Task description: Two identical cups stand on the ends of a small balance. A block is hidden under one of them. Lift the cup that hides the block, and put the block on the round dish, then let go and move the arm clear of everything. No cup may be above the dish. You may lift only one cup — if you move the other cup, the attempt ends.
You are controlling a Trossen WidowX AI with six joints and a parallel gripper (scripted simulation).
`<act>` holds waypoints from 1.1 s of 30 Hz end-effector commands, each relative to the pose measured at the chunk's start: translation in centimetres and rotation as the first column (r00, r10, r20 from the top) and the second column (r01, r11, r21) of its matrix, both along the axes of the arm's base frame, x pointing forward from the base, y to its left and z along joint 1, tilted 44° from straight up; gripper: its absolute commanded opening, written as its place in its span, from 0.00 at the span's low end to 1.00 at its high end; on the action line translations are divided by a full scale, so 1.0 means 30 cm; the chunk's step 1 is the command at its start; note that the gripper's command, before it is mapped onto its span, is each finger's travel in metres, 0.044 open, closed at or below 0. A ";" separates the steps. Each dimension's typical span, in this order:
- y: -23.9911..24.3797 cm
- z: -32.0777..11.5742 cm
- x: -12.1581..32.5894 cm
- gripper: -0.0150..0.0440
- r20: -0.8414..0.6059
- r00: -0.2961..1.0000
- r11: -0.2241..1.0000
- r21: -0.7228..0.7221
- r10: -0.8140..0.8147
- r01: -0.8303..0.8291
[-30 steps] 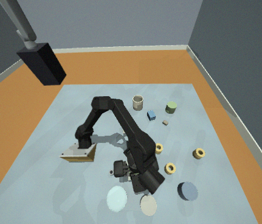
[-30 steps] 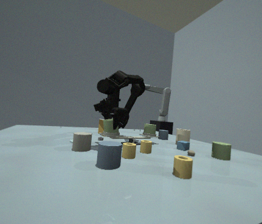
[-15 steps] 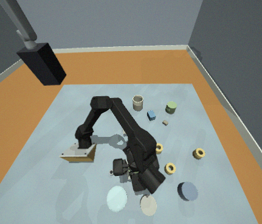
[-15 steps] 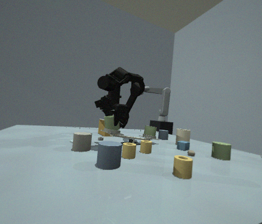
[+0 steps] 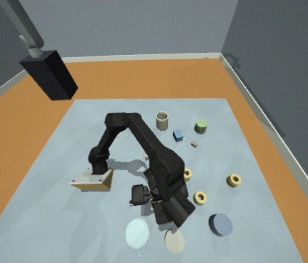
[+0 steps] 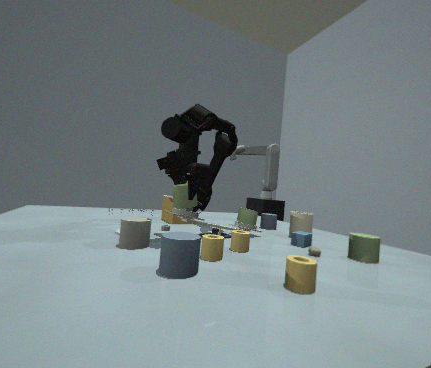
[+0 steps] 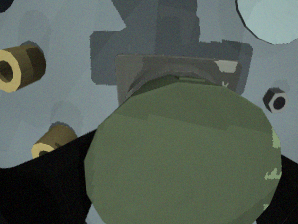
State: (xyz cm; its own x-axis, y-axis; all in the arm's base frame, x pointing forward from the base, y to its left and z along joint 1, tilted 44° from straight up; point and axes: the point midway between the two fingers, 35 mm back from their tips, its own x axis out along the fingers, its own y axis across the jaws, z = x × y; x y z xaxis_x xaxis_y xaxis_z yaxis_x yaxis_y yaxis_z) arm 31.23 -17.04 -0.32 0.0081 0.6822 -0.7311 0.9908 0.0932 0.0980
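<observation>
Smooth round green cup (image 6: 181,196) (image 7: 182,155), gripped by black hand (image 6: 186,192) (image 7: 176,136)

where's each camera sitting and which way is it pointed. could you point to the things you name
Top: high up, looking down across the table; shows the whole arm (image 5: 157,154).
Exterior: low near the table's edge, looking across it at the arm (image 6: 225,142).
Wrist: on the arm, looking past the claw's black fingers at a green cup (image 7: 185,155) (image 6: 184,196).
Top and exterior share the blue block (image 5: 178,135) (image 6: 301,239).

Cup (image 6: 247,218) on one end of balance (image 6: 212,225), two rings (image 6: 212,248) (image 6: 240,241) before it, small box (image 6: 301,239) right.
</observation>
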 end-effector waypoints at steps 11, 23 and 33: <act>-0.082 0.057 0.006 0.25 0.036 0.999 0.999 -0.046 -0.014 0.016; -0.114 0.098 -0.002 0.25 0.039 0.999 0.998 -0.052 -0.021 0.023; -0.139 0.133 -0.010 0.25 0.041 0.999 0.998 -0.057 -0.025 0.028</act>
State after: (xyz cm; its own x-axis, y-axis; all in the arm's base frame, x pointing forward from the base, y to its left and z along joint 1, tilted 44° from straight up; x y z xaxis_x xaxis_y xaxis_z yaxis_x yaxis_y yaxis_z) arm 30.95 -20.63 2.92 0.0470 0.6510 -0.7576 0.9900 0.0706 0.1221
